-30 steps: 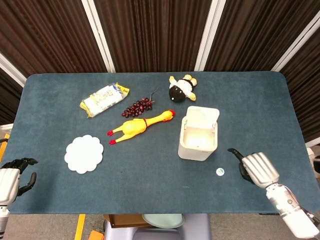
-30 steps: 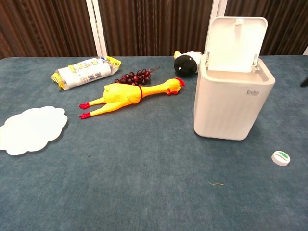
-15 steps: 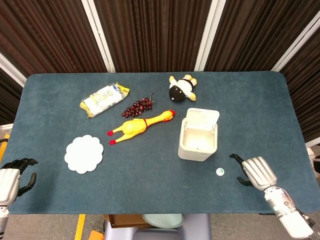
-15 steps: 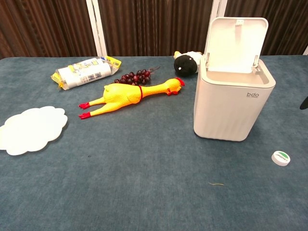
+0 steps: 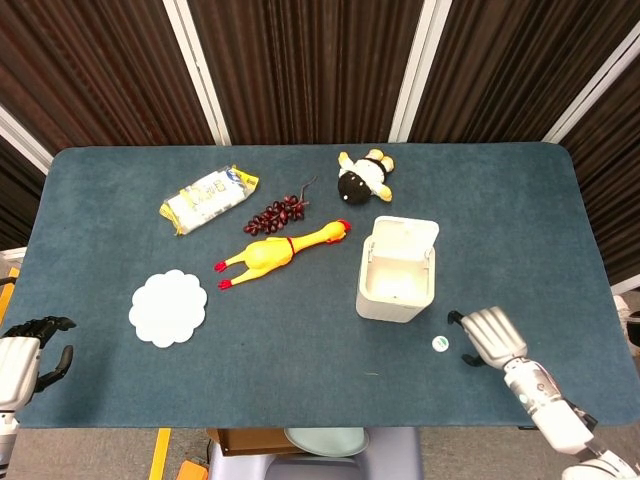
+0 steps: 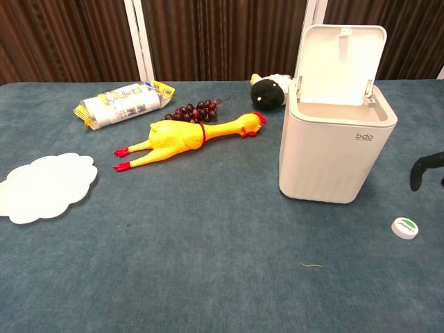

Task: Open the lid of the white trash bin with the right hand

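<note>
The white trash bin point(image 5: 397, 270) stands with its lid point(image 6: 340, 55) up. The right hand point(image 5: 487, 335) hovers beside it, empty, fingers spread, a small round cap point(image 5: 439, 344) just to the left of them.

Right hand point(image 5: 491, 334): pale silver shell, black fingers point(image 6: 418, 170), white forearm. Left hand point(image 5: 22, 356): same colours.

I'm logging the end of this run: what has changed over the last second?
The right hand has lowered toward the table top and shifted left, nearer the small round cap; it holds nothing. The white trash bin stays put with its lid upright and open. The left hand and the toys are unchanged.
</note>
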Controlling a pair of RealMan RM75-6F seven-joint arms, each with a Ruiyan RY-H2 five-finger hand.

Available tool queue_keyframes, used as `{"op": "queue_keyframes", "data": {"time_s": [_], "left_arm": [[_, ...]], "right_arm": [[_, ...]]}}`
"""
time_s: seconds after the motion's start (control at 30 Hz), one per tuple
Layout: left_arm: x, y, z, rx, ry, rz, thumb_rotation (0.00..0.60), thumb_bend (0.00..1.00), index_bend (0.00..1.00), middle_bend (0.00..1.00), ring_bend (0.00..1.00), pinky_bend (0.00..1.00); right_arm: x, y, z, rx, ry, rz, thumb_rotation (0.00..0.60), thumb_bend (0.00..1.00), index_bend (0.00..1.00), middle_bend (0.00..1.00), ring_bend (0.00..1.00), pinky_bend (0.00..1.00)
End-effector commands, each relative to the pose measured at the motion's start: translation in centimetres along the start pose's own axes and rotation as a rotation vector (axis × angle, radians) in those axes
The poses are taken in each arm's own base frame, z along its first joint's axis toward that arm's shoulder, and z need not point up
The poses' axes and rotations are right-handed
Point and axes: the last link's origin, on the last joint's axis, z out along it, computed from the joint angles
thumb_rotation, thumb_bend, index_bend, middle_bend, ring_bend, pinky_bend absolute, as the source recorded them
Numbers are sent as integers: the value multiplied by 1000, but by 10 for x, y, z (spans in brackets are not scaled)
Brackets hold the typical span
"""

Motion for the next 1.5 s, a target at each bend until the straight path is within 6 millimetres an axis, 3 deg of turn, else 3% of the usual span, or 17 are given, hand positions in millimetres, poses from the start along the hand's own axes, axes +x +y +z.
{"op": "queue_keyframes", "data": {"time_s": [0.03, 0.37, 1.17, 1.5], "left_arm": [[0, 0, 0, 1, 1, -1, 600, 460, 383, 408, 397, 463], [1, -1, 0, 5, 2, -5, 600, 461, 384, 408, 397, 463], [2, -3, 0, 17, -2, -6, 600, 461, 384, 409, 397, 462], [4, -4, -1, 16, 7, -11, 600, 460, 384, 409, 397, 462]], "right_arm": [[-4, -4, 10, 14, -19, -2, 600, 303, 485, 909, 875, 857], [-16, -13, 27, 39, -51, 16, 600, 376, 484, 909, 876, 857], [-32, -19, 36, 46, -69, 32, 600, 380, 525, 918, 883, 866], [-29, -20, 32, 40, -9, 31, 600, 386, 672, 935, 902, 889]]}}
